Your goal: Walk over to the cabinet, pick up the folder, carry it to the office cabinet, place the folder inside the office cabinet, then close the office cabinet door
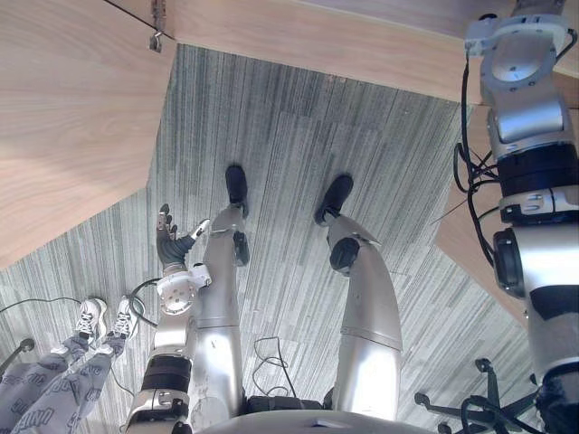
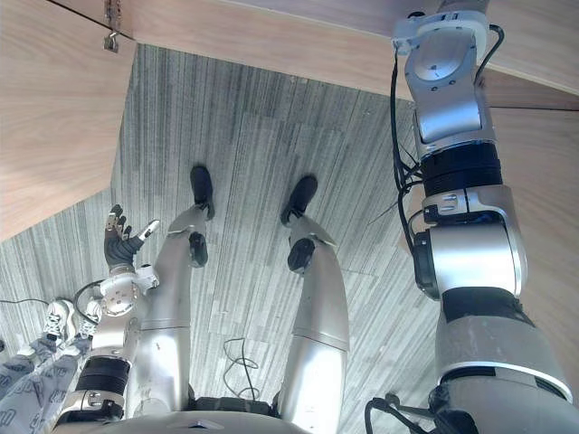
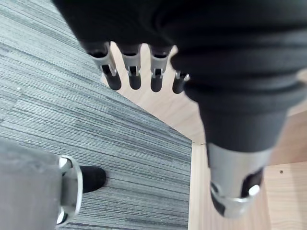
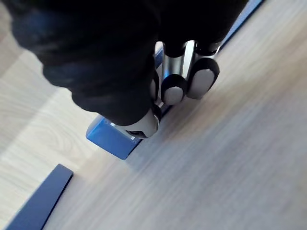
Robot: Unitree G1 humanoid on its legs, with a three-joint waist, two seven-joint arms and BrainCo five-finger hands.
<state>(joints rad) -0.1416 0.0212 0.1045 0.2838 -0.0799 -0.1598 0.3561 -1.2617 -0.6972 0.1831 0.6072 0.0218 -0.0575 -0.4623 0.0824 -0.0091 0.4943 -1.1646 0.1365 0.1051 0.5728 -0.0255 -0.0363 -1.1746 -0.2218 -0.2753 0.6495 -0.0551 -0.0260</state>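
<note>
A blue folder (image 4: 111,139) lies on a pale wooden surface (image 4: 230,158) in the right wrist view. My right hand (image 4: 184,84) is on it, fingers curled over its edge and thumb pressed against its near corner. Most of the folder is hidden behind the hand. A second dark blue strip (image 4: 38,203) lies apart on the same surface. My right arm (image 1: 529,181) reaches up past the top edge of the eye views. My left hand (image 1: 172,240) hangs by my left side over the grey carpet, its fingers (image 3: 134,72) straight and holding nothing.
A wooden cabinet panel (image 1: 63,117) stands at the left, with a metal latch (image 1: 158,32) at its top corner. More wood runs along the back (image 1: 317,41). A person's legs in white sneakers (image 1: 90,321) are at the lower left. A chair base (image 1: 470,402) sits lower right.
</note>
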